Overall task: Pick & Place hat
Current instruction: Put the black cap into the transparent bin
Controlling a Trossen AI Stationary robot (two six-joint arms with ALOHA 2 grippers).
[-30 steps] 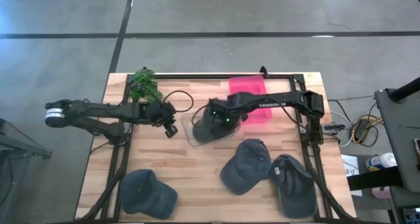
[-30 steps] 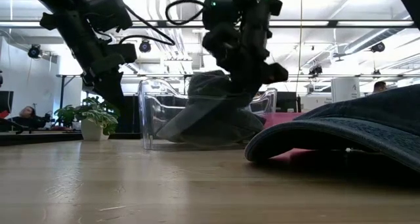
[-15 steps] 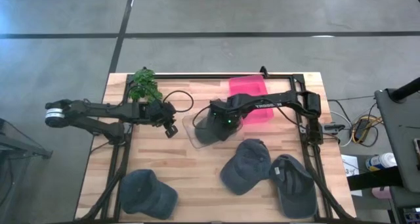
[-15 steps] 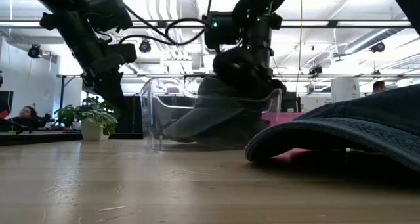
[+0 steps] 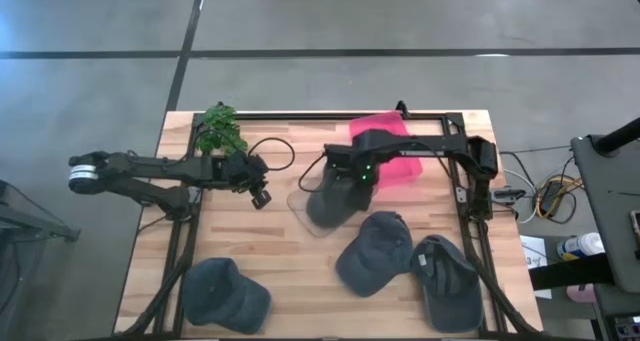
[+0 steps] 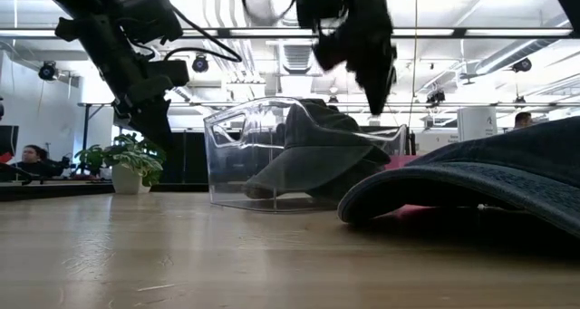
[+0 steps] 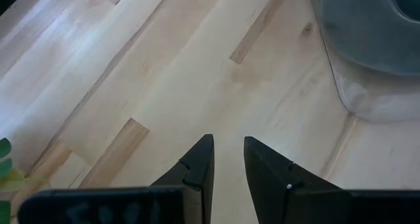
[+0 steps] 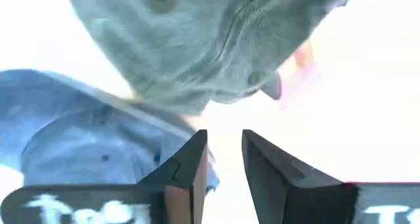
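A dark grey hat [image 5: 325,203] [image 6: 317,155] lies crown up inside a clear plastic container [image 5: 300,219] [image 6: 234,155] at the middle of the table. My right gripper [image 5: 352,178] [image 8: 223,152] hangs just above it, pointing down, its fingers a narrow gap apart with nothing between them. In the right wrist view the hat's crown [image 8: 197,40] shows above the fingers. My left gripper [image 5: 262,198] [image 7: 228,152] waits to the container's left, also narrowly open and holding nothing, slanting down over bare wood.
Two more hats [image 5: 375,251] [image 5: 447,281] lie near the right front, and a third hat [image 5: 225,293] at the left front. A pink box [image 5: 385,146] stands behind the container, and a small plant [image 5: 220,131] at the far left.
My right gripper, which was down in the container on the hat, has let go, risen clear of it and rolled its wrist. The hat has settled in the container, which has shifted a little toward the table's near edge.
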